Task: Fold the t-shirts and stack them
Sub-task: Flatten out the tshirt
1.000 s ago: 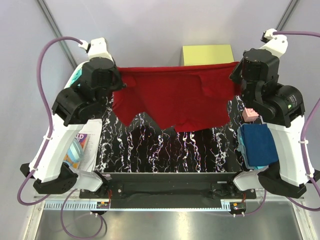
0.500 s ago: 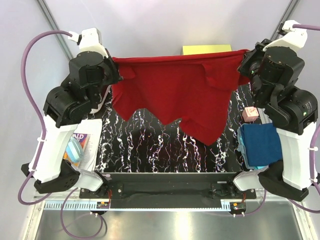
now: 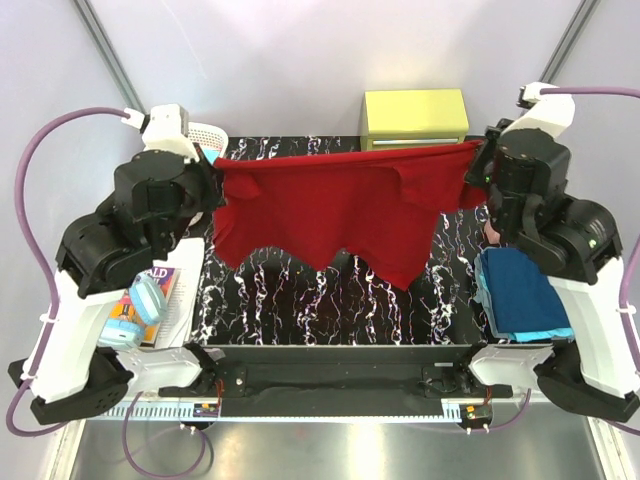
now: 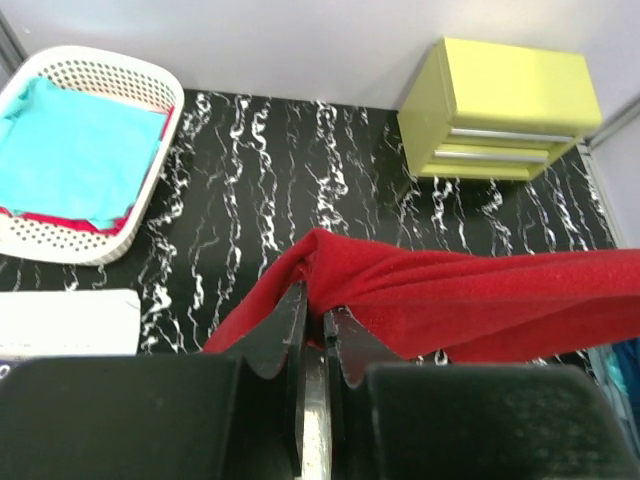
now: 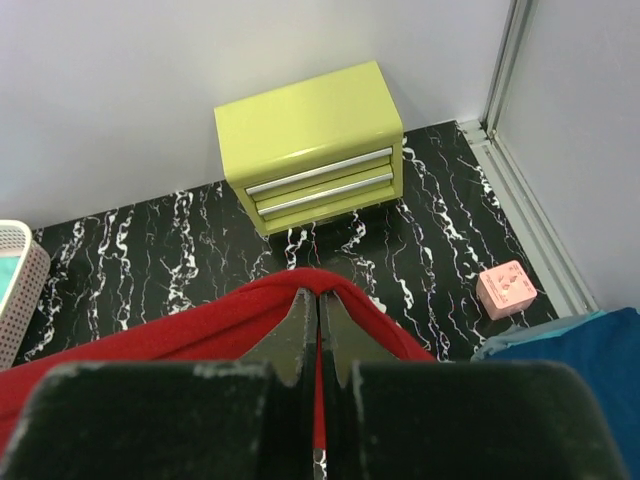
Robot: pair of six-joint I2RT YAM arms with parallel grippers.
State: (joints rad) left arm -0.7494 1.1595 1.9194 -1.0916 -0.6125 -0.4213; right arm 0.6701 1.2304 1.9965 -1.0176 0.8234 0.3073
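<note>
Dark red t-shirt (image 3: 340, 205): it hangs in the air, stretched between both claws across the 12 o'clock half of the black marbled table (image 3: 330, 300). Its lower edge is ragged, and the lowest tip droops toward 5 o'clock.
Left gripper (image 4: 318, 305): clamped on a bunched corner at the shirt's 9 o'clock end.
Right gripper (image 5: 318, 298): closed tight on a thin fold at the 3 o'clock end.
Risk of slip: you hold only small pinches of cloth. If you pull the arms further apart, a corner may drag free and the shirt would likely fall in a heap.
Risk of crooked lay: the cloth hangs lower on the right. If you lower it as it hangs, it will probably land creased, with a sleeve tucked under.
Risk to neighbours: the yellow drawer box (image 3: 415, 108) sits at 1 o'clock, just behind the top edge. The navy t-shirt (image 3: 520, 290) lies at 4 o'clock with the pink block (image 5: 507, 288) near it. A wide sweep could snag or shove them.
White basket (image 4: 110, 58): at 10 o'clock, holding a teal t-shirt (image 4: 80, 150), well apart from the cloth.
</note>
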